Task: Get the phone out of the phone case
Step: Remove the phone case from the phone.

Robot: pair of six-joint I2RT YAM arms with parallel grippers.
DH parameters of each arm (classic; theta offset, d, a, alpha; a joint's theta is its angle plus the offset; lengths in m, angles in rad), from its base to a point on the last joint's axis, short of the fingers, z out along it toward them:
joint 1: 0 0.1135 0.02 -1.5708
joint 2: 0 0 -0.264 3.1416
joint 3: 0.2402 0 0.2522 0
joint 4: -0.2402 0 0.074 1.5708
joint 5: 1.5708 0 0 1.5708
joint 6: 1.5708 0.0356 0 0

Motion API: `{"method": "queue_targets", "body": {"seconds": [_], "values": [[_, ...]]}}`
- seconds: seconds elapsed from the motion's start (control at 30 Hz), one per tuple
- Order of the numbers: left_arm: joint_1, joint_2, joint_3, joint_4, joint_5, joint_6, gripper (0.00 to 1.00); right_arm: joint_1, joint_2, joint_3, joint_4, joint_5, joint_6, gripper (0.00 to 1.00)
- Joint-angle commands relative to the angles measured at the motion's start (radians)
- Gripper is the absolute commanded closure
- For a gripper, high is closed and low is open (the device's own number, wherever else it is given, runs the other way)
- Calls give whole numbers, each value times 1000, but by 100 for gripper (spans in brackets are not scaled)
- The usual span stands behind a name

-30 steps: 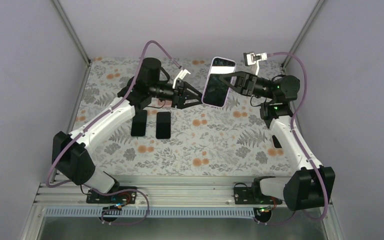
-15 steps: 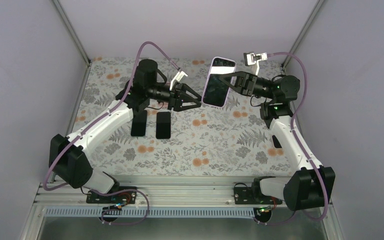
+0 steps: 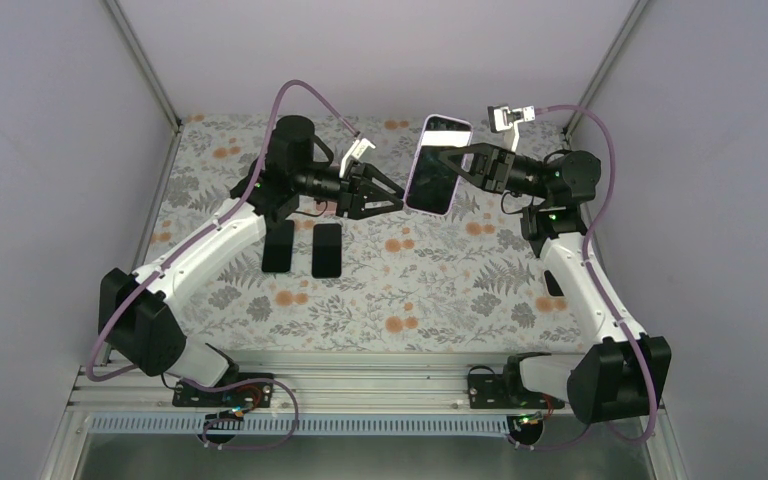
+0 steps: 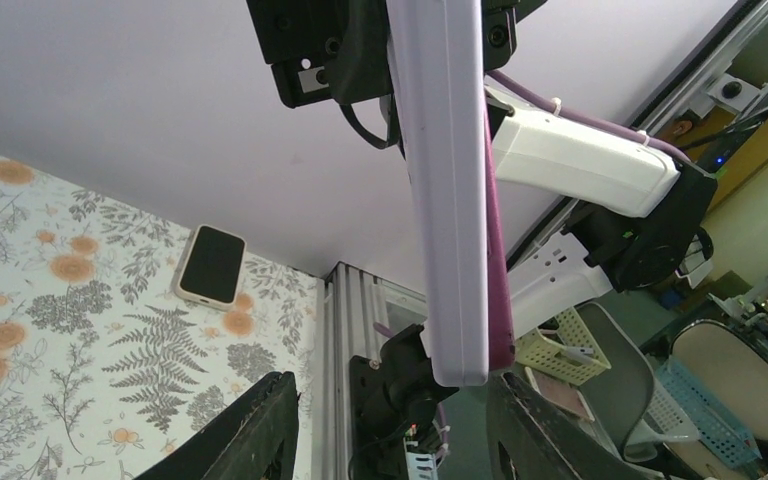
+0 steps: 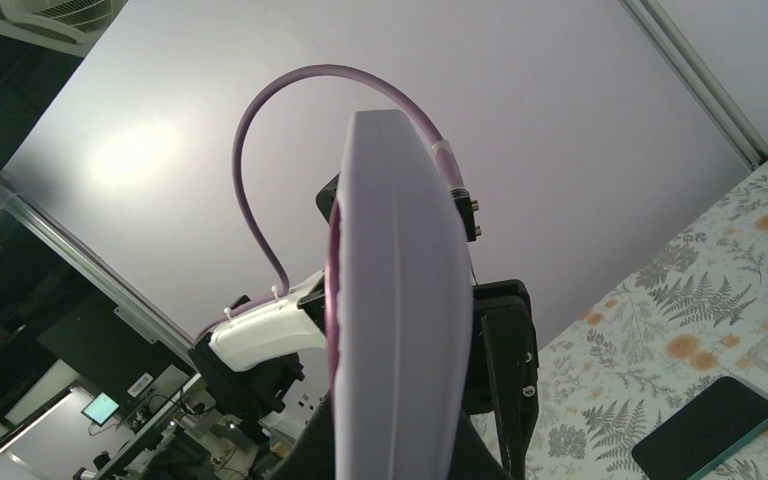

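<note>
The phone in its lavender case (image 3: pixel 438 165) is held upright in the air over the far middle of the table, screen facing the top camera. My right gripper (image 3: pixel 463 160) is shut on its right edge. In the right wrist view the case's edge (image 5: pixel 400 300) fills the middle between my right gripper's (image 5: pixel 400 445) fingers. My left gripper (image 3: pixel 393 196) is open just left of the phone's lower part. In the left wrist view the case edge (image 4: pixel 447 200) hangs above the open left gripper (image 4: pixel 390 385), its lower end between the fingers.
Two dark phones (image 3: pixel 279 245) (image 3: pixel 327 249) lie side by side on the floral table cover (image 3: pixel 410 290) under the left arm. Another phone (image 4: pixel 210 265) in a pale case lies near the table's right edge. Grey walls close in the sides and back.
My left arm has drawn back a little to the left, but its open fingers still stand right beside the phone's lower edge. The right gripper and phone have not moved.
</note>
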Motion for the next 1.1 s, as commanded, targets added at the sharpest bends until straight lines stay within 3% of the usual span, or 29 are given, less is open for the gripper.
{"method": "queue_targets", "body": {"seconds": [0.0,1.07], "values": [[2,1,14,13,-6,1,53,3,-29,11,26,24,-17,96],[20,41,1,34,-63,-59,51,35,-29,8,21,19,-33,96]]}}
